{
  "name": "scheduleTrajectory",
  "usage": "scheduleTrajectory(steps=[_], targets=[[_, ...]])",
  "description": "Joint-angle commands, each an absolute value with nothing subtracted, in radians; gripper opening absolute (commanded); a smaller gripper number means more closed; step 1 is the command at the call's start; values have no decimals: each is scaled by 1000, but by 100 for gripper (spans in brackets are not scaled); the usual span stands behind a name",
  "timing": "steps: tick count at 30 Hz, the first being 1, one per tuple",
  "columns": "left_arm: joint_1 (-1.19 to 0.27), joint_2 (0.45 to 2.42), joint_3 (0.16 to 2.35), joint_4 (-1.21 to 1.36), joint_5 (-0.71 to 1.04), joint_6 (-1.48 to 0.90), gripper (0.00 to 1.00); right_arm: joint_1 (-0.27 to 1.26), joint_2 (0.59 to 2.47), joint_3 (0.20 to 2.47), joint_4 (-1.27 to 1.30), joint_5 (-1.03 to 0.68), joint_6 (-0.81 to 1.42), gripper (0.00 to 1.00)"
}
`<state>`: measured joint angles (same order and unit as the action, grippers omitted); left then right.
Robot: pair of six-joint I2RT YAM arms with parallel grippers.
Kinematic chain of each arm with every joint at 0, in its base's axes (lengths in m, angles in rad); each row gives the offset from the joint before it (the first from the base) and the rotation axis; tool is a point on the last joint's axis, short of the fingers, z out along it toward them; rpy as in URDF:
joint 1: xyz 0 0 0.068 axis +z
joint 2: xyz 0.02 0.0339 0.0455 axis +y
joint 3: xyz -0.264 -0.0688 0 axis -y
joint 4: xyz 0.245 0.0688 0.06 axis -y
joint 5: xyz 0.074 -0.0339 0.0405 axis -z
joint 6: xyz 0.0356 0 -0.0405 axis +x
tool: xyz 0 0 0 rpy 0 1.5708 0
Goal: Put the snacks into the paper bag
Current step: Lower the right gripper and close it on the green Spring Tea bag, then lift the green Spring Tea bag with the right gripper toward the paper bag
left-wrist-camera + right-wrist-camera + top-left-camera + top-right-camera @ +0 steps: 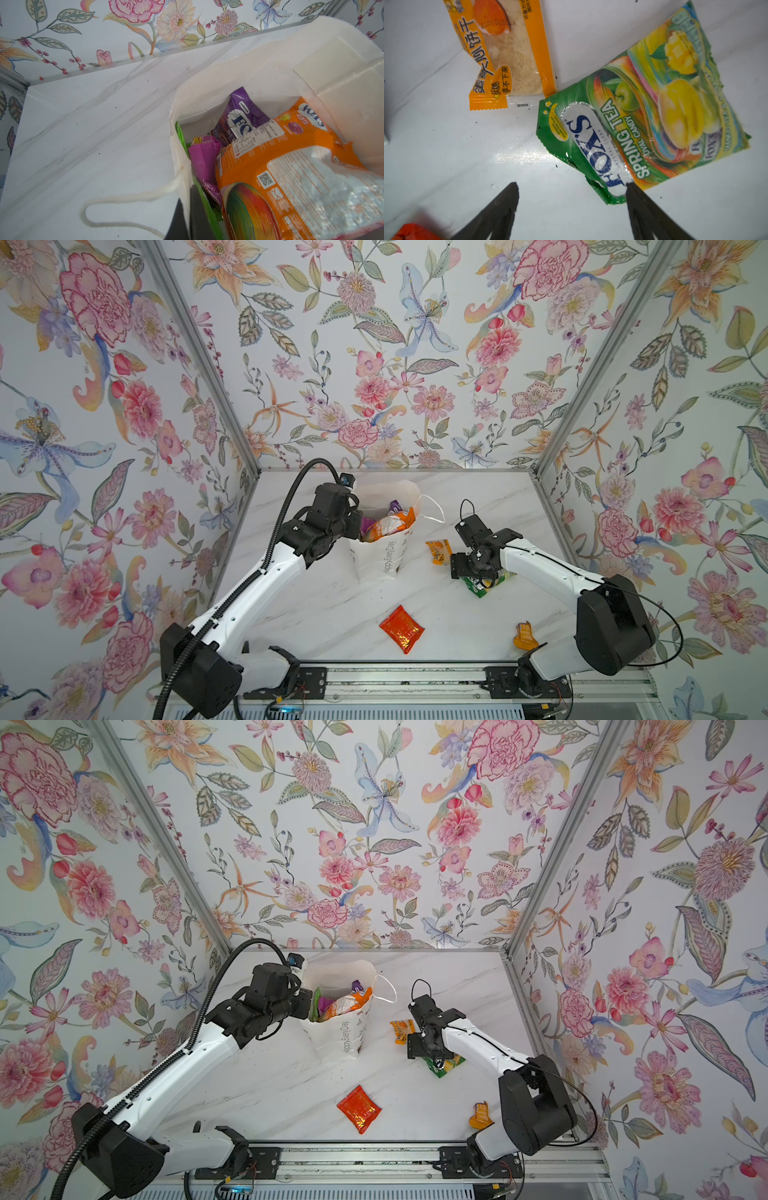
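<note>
Clenching its jaws on the paper bag, the left gripper is gripping its rim while the right gripper, jaws released, is hovering over the green FOX'S bag.

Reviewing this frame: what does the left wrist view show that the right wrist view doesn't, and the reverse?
Only the left wrist view: the inside of the paper bag, holding the orange FOX'S bag and a purple FOX'S packet, plus its cord handle. Only the right wrist view: the green FOX'S bag, an orange sachet and the open right gripper. Both: the marble table.
</note>
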<state>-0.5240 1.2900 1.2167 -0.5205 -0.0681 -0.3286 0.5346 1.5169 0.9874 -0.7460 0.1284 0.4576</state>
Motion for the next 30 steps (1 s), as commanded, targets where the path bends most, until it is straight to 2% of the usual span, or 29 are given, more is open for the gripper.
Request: scheduleTrajectory(steps=[1,8,14,21,27,30], targets=[[-530,1270,1210,-449,-125,-311,0,579,1587,1009,-803,270,430,83],[-529,1269,1210,-451,-127,-309,0,605,1706,1059,-826,377,425,81],[-528,1269,1210,-450,-129,-308,0,611,1762,1086,-835,422,416,73],[-529,1268,1209,-451,-130,-309,0,614,1819,1086,-834,427,417,56],[-529,1269,1211,-451,-130,-310,0,631,1832,1085,-834,426,419,31],[-530,1267,1212,-451,-129,-310,0,637,1803,1080,-834,429,422,24]])
